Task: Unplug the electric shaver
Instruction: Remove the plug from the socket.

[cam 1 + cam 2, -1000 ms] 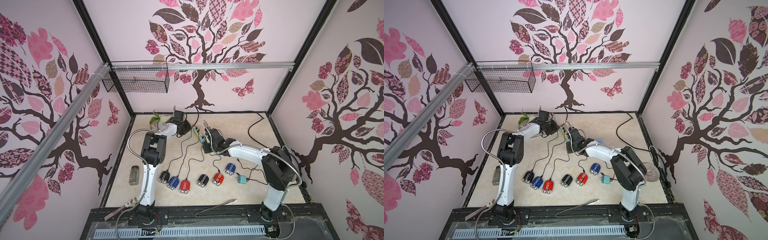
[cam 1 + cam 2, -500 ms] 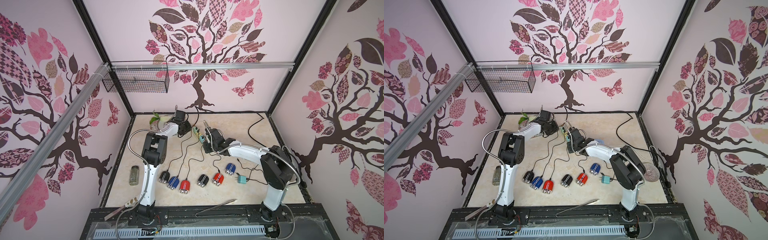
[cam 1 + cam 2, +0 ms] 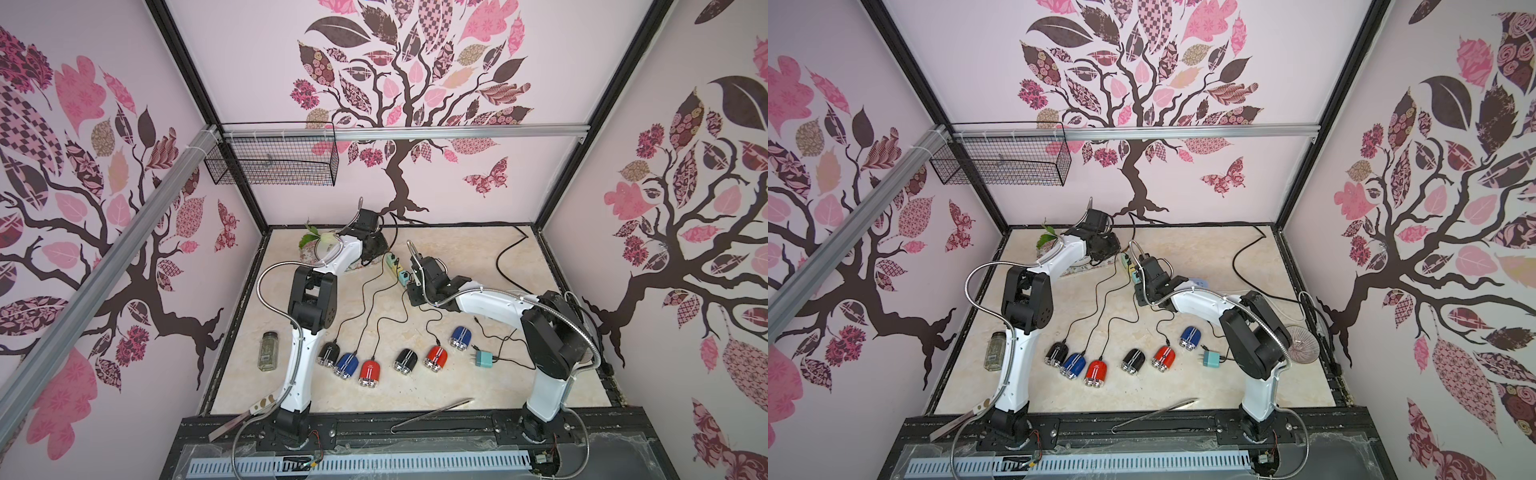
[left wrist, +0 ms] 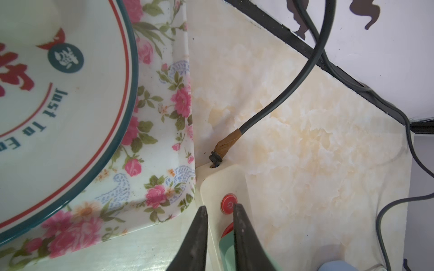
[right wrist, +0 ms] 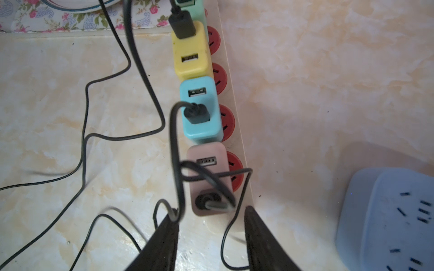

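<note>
Our left gripper point(image 4: 219, 211) has its jaws nearly shut, holding nothing, above the long cream plastic power strip point(image 4: 234, 178) near its red button. Our right gripper point(image 5: 211, 215) is half open, holding nothing, near the pink square charger point(image 5: 206, 152). The small round shavers point(image 3: 370, 373) lie in front. Next we likely grab that charger and pull

Left gripper point(image 4: 218, 210) jaws narrowed – now nearly shut over power strip point(image 4: 212, 185).

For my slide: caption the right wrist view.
Right tool open before the pink adapter on the power strip.
</note>
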You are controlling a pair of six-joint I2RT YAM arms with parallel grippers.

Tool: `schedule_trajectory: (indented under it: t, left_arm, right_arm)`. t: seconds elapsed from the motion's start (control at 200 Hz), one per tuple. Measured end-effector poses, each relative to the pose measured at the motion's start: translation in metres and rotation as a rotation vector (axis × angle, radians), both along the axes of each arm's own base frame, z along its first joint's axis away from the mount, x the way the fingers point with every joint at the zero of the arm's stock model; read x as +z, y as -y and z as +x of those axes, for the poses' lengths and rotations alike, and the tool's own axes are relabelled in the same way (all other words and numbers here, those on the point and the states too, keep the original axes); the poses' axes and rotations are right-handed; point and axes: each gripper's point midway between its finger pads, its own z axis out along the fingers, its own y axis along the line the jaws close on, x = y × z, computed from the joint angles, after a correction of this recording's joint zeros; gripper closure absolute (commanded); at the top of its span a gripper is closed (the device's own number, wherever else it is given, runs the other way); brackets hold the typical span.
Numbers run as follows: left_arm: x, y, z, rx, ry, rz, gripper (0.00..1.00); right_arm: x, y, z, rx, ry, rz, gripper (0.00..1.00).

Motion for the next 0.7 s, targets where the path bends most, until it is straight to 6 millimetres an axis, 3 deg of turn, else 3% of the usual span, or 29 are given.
schedule_trajectory:
  t: [0.18, 0.355, 0.7]
  left_arm:
    - [-0.008, 0.001, 0.001, -0.023, -0.012, 0.039, 0.79]
    - [-0.037, -0.002, -0.004, -0.042, -0.067, 0.079, 0.8]
    - [-0.037, -0.007, -0.005, -0.055, -0.063, 0.123, 0.8]
  right_arm:
    - [-0.002, 0.003, 0.0, -0.005, -0.003, -0.004, 0.52]
    - [-0.002, 0.003, 0.0, -0.006, -0.003, -0.006, 0.5]
    - [-0.002, 0.003, 0.001, -0.003, 0.0, -0.005, 0.48]
